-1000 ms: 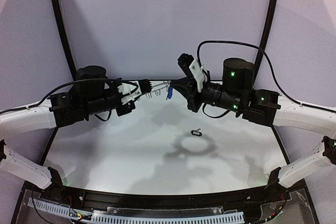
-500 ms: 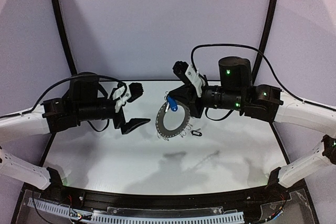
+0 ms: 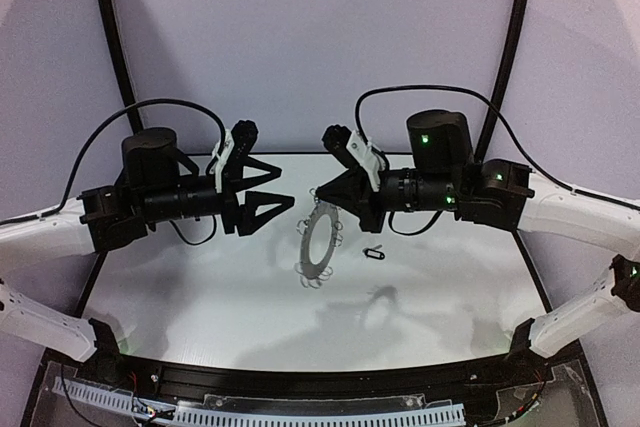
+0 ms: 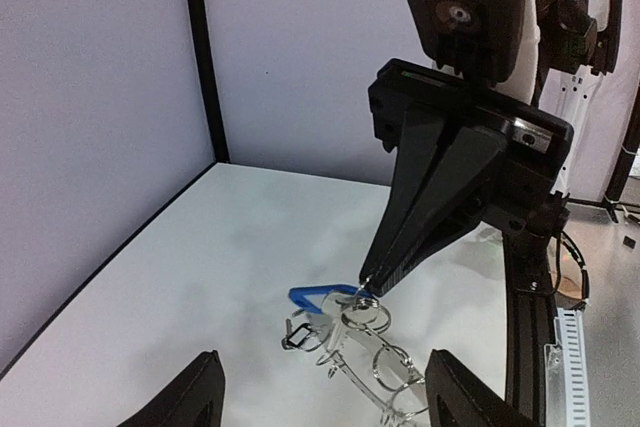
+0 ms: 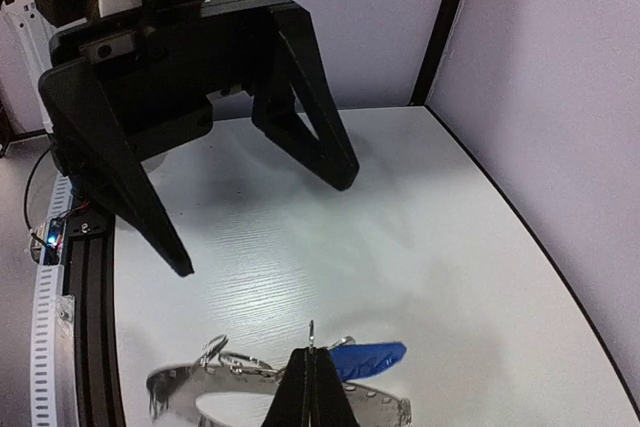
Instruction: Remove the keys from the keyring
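White tabletop [image 3: 200, 297] under lilac walls [image 3: 300, 47] carries the slim black-headed key [image 3: 373, 253] lying loose. Above it the flat dark-grey keyring disc [image 3: 320, 242], fringed with thin wire loops, hangs slanted from the pinched-together tips of the right gripper [image 3: 322, 199], with the blue-headed silver key [image 4: 315, 295] dangling just beside those tips. Half a second earlier the disc faced the overhead camera more fully; now it has swung nearly edge-on and the left gripper [image 3: 285, 187] has risen and drawn closer, both forearms reaching level toward each other, the left jaws spread and holding nothing.
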### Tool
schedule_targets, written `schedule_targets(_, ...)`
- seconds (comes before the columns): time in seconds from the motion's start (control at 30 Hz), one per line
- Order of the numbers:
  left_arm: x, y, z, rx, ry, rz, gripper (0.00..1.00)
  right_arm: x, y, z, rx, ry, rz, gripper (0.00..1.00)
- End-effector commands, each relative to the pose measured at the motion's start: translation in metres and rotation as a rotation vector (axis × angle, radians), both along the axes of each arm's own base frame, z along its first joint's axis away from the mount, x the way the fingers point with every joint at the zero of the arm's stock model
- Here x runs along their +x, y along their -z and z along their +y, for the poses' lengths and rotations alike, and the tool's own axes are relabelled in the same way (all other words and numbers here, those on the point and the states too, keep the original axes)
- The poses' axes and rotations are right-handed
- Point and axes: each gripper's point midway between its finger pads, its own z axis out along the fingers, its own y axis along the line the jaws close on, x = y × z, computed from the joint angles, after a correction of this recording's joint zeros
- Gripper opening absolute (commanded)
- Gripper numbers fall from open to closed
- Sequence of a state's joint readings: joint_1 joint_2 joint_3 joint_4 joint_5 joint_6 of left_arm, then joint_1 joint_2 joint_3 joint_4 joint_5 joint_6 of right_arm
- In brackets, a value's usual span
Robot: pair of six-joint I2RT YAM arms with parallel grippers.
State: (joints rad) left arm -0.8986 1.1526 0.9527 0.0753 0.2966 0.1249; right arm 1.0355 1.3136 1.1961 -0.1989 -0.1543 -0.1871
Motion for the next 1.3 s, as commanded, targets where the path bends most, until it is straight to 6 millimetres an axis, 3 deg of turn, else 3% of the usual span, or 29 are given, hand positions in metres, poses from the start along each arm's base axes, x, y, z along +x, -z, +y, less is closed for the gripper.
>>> schedule_targets(0.0,-0.006,-0.008,-0.007,-0.041,0.056,0.074,0.69,-0.003,-0.018,0.01,0.05,-0.016,0.035,0.0)
schedule_targets(0.47,0.006,0.002,-0.013,-0.007,0.022,0.063,0.65,0.02,-0.014,0.01,0.018,0.11,0.08,0.0)
schedule_targets(0.8,0.022,0.012,-0.025,0.045,-0.001,0.052,0.52,0.029,-0.016,0.005,0.003,0.182,0.104,0.0)
schedule_targets(1.03,0.029,0.016,-0.031,0.069,-0.004,0.031,0.45,0.023,-0.016,0.007,0.005,0.147,0.107,0.0)
schedule_targets(1.27,0.032,0.02,-0.031,0.105,-0.016,-0.001,0.29,0.015,-0.02,0.009,0.017,0.098,0.107,0.0)
